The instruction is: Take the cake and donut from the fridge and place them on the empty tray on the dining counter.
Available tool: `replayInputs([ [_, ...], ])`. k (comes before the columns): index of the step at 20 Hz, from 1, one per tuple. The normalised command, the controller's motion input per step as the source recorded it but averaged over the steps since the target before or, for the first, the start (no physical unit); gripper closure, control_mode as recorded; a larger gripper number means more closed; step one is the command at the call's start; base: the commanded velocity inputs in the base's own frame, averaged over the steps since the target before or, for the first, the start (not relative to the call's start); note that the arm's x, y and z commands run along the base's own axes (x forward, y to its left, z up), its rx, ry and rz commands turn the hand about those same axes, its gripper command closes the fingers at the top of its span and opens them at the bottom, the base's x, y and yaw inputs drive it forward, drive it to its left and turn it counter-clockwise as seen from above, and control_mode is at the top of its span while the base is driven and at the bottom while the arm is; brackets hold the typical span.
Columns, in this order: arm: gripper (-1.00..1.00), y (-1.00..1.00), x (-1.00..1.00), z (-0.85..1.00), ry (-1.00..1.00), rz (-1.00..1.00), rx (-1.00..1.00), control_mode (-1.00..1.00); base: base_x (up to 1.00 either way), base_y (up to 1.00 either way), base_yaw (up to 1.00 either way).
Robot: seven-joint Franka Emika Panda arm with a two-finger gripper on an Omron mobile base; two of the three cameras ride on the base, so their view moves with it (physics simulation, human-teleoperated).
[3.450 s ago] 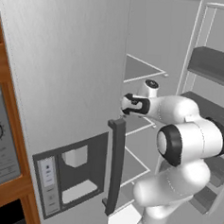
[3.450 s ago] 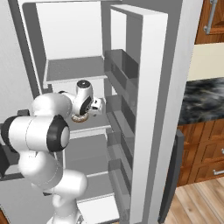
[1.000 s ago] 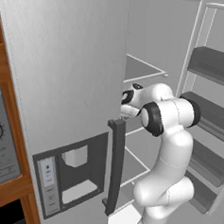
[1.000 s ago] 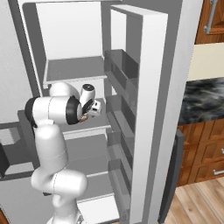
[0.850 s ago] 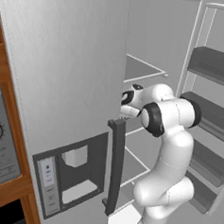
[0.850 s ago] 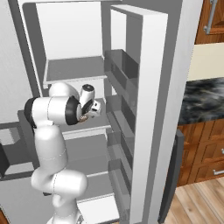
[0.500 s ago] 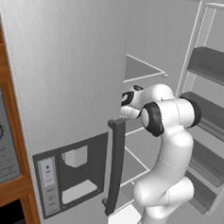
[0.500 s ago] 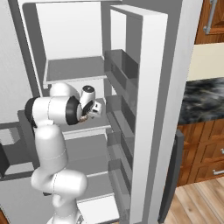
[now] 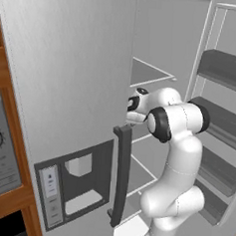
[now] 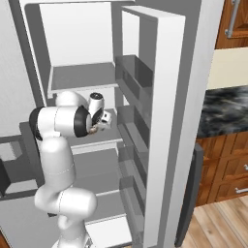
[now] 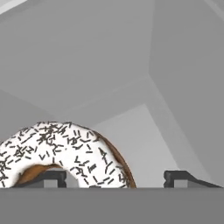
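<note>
My tool [image 11: 116,177] sits deep inside the fridge [image 9: 67,86], low over a middle shelf [image 10: 104,138], and the donut [image 11: 61,153] lies right in front of it. In the hand view only the frosted ring's right side lies between my two fingertips [image 11: 49,177], the left one showing in its hole; the right tip stands clear of the brown rim with bare shelf between. The jaws are narrowing around the donut's right side but have not met it on both sides, so I call the tool unclenched with nothing gripped yet.

The change over the last moments is this: a few seconds back my arm was folded with the elbow low; since then it has straightened up and pushed the wrist further in along the shelf, and in the last second the arm has barely moved while the jaws began drawing in from their widest. That reads to me as the reach being finished and the pinch under way.

For the task, I judge this the first pickup, with nothing carried out so far. The next move calls for a firm hold on the ring, which sits off-centre, so the left tip may nudge it sideways before the right one arrives.
</note>
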Motion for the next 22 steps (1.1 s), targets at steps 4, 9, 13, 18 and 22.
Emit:
replayInputs([
  [4, 1.00, 0.45, -0.75, -1.00, 0.14, 0.00, -0.04, -1.00, 0.00, 0.00, 0.00],
  [9, 1.00, 0.15, -0.96, -1.00, 0.09, 0.02, -0.03, -1.00, 0.00, 0.00, 0.00],
  [13, 1.00, -0.01, -1.00, -0.98, 0.02, 0.01, 0.00, -1.00, 0.00, 0.00, 0.00],
  [18, 1.00, -0.39, -0.57, 0.33, 0.09, -0.01, 0.17, -1.00, 0.00, 0.00, 0.00],
  [22, 1.00, -0.51, -0.40, 0.98, 0.17, -0.01, 0.29, -1.00, 0.00, 0.00, 0.00],
])
